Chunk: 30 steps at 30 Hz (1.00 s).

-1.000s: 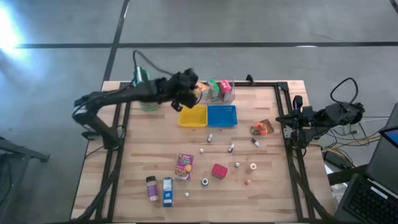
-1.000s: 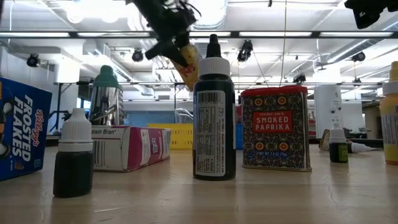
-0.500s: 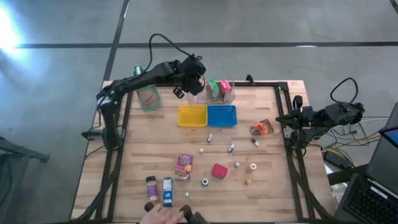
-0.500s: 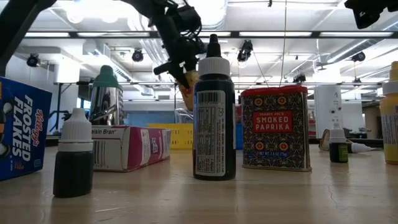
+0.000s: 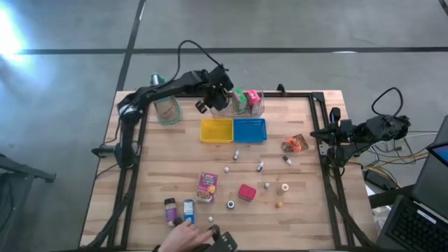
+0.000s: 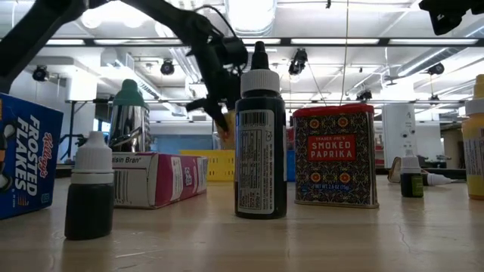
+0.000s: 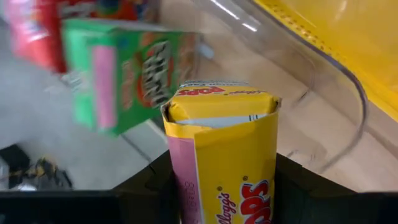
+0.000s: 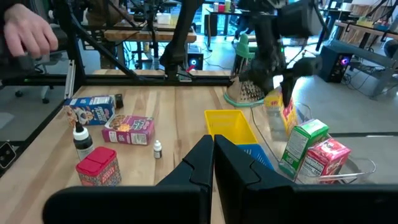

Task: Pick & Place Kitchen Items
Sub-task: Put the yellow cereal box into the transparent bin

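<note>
Your left gripper (image 7: 217,186) clamped on yellow carton (image 7: 221,155), green carton (image 7: 124,71) just ahead in clear bin (image 7: 336,93). Right gripper (image 8: 213,155) shut, empty, at worktop (image 5: 308,217) edge.

Bright ceiling lamps (image 6: 249,11) flare white overhead; glare whitens the floor (image 5: 14,31). The green carton (image 7: 124,74) beyond the fingers is motion-blurred.

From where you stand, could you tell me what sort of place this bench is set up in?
Most likely a robotics lab or workshop, not a kitchen. Beyond the wooden table stand workbenches crowded with equipment. Rows of strip lights hang from an open industrial ceiling, and cables trail beside the table.
</note>
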Each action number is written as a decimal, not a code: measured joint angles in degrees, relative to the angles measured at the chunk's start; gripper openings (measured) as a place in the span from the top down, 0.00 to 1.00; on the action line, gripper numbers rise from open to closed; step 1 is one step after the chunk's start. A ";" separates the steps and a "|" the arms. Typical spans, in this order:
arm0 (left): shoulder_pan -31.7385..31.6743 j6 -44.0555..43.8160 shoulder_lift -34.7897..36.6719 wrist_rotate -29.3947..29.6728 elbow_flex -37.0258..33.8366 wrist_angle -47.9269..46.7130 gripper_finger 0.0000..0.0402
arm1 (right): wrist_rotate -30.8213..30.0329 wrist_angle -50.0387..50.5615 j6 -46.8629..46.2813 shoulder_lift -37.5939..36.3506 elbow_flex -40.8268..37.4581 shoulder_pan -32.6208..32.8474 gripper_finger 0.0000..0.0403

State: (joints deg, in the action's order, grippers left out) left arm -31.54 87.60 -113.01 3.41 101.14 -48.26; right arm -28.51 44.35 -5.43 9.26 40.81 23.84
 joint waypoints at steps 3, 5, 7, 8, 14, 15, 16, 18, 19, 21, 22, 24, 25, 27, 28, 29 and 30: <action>-0.01 1.31 -1.72 -0.72 0.00 0.78 0.58 | 0.00 0.01 -0.02 0.00 0.01 0.01 0.98; -0.01 1.61 -2.51 -1.58 0.00 1.15 0.58 | -0.02 0.00 0.00 -0.02 0.01 -0.01 0.98; -0.02 2.31 -3.02 -2.51 0.03 1.64 0.58 | 0.00 0.01 -0.04 0.00 0.01 0.01 0.98; 0.02 2.64 -3.22 -3.00 -0.01 2.41 0.58 | 0.00 -0.01 -0.02 -0.02 0.01 -0.01 0.98; 0.14 4.13 -3.86 -5.04 0.09 4.75 0.58 | 0.00 -0.01 0.00 -0.01 0.01 0.00 0.98; 0.16 4.21 -4.15 -5.04 0.09 4.73 0.58 | -0.02 0.01 0.00 0.00 0.01 0.01 0.98; 0.16 4.32 -4.42 -5.06 0.09 4.79 0.58 | -0.02 0.01 0.00 0.00 0.01 0.01 0.98; 0.14 4.35 -4.96 -4.77 0.10 4.96 0.58 | -0.01 0.00 0.02 -0.01 0.01 0.01 0.98; 0.15 4.36 -5.23 -4.12 0.15 4.94 0.58 | -0.01 -0.01 0.01 -0.02 0.01 -0.01 0.98; 0.10 4.44 -5.64 -2.34 0.24 5.13 0.58 | -0.01 0.00 -0.01 0.00 0.01 0.01 0.98; -0.03 4.60 -5.69 -1.73 0.24 5.11 0.58 | -0.02 0.01 0.00 0.00 0.01 -0.01 0.98; -0.39 5.03 -5.69 -1.52 0.24 4.89 0.58 | 0.00 0.01 0.00 -0.02 0.01 0.01 0.98; -0.54 5.09 -5.69 -1.38 0.41 4.67 0.58 | -0.02 0.01 -0.02 0.00 0.01 0.01 0.98; -0.66 4.95 -5.71 -1.10 0.90 4.24 0.58 | 0.00 0.01 0.00 -0.01 0.01 0.00 0.98; -0.67 4.76 -5.76 -1.11 1.13 4.23 0.58 | -0.01 0.00 0.00 -0.01 0.01 0.00 0.98; -0.66 4.49 -5.79 -1.23 1.32 4.20 0.58 | -0.01 0.01 -0.03 0.00 0.01 -0.01 0.98; -0.64 4.35 -5.80 -1.50 1.48 4.19 0.58 | 0.00 -0.01 -0.04 0.00 0.01 -0.01 0.98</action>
State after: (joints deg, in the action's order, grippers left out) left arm -32.18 91.95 -118.81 1.91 102.62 -44.07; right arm -28.51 44.34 -5.47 9.26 40.82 23.83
